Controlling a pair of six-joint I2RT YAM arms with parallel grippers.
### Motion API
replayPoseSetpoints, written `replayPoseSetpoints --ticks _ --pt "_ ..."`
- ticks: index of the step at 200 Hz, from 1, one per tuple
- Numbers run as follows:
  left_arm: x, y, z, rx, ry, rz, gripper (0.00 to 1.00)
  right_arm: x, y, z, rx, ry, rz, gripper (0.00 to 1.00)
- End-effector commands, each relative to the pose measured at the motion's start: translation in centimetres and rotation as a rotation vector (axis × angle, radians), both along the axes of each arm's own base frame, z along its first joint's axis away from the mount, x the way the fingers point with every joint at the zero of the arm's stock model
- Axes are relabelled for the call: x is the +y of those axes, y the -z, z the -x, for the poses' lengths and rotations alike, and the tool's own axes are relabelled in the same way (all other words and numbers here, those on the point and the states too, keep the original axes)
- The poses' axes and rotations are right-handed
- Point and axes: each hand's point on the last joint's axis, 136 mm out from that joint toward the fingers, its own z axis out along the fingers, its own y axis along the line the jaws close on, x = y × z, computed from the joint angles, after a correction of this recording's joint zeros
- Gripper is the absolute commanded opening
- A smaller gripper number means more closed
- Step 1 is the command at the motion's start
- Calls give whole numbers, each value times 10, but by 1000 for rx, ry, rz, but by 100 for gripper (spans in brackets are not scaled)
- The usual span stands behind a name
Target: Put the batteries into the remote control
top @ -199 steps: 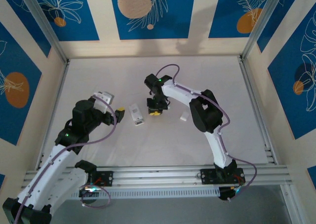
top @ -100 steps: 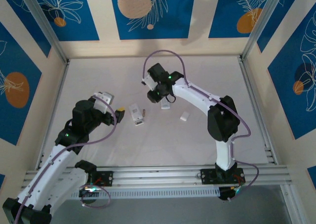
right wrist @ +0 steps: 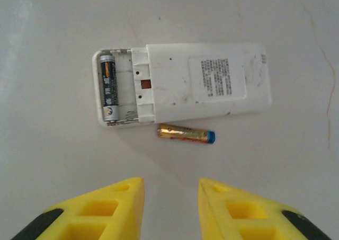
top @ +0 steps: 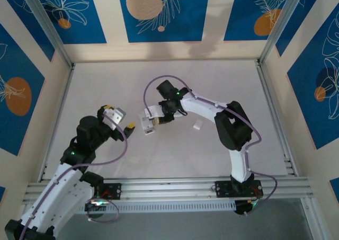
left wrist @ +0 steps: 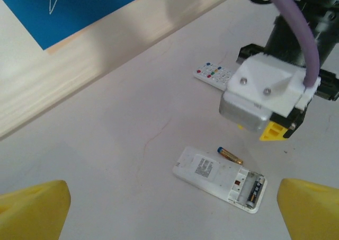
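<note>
- A loose battery (right wrist: 186,134), gold with a blue end, is lying flat on the white table (top: 175,150). It is running parallel to the long right edge of the white remote (right wrist: 204,81), just beside it, with a thin strip of table showing between them.
- A second, dark battery (right wrist: 108,89) is sitting in one slot of the remote's open battery bay (right wrist: 123,86). The slot nearer the loose battery is standing empty.
- The remote is lying back-up, left of the table's middle, with its open bay at the near end and a printed label on its casing.
- The right gripper (right wrist: 170,208) is hanging over the table just right of the loose battery, its yellow fingers parted with nothing between them.
- The left gripper (left wrist: 169,213) is hovering left of the remote and pointing toward it, its yellow fingers spread wide and holding nothing.
- A second remote (left wrist: 212,73), coloured buttons facing up, is lying farther right, partly hidden behind the right gripper in the left wrist view.
- A small white piece (top: 197,125) is resting on the table to the right of the right gripper, well apart from the white remote.
- Blue-and-cream patterned panels (top: 159,12) are enclosing the table on its left, far and right sides.
</note>
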Motion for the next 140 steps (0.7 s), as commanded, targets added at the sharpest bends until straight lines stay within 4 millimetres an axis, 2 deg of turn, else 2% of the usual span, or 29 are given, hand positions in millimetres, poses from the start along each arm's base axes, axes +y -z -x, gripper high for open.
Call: replayPoseSetpoints --ticks 1,8,18,22,30,34,46,59,76,92,109,123,140 --pt "6 -9 -5 -52 -24 -11 100 11 8 2 -22 -142 16 30" --pt "9 -10 -8 -47 -56 9 100 20 -2 -4 -1 -81 -31 29" --pt "16 -12 -13 -25 -123 55 100 32 -31 -5 102 27 -157 29" --pt "19 -10 -15 0 -158 81 100 35 -46 -5 155 65 -222 31" --pt "25 -14 -20 75 -237 174 93 37 -71 -5 253 150 -344 39" --pt "24 -14 -21 132 -261 211 90 36 -88 -9 269 186 -411 43" --pt "13 -9 -24 337 -302 335 84 23 -118 -18 360 351 -575 49" --pt "-10 7 -29 553 -310 442 78 0 -142 -32 408 550 -723 59" --pt "-37 24 -41 713 -323 516 66 -48 -144 -53 444 925 -800 60" --pt "-60 42 -54 764 -347 460 56 -91 -139 -49 567 1199 -834 60" --pt "-85 60 -67 802 -361 349 53 -127 -135 -34 626 1396 -809 64" --pt "-102 84 -77 852 -376 257 48 -143 -136 -17 665 1467 -769 65" --pt "-115 104 -88 878 -389 152 39 -152 -143 1 662 1474 -762 65"
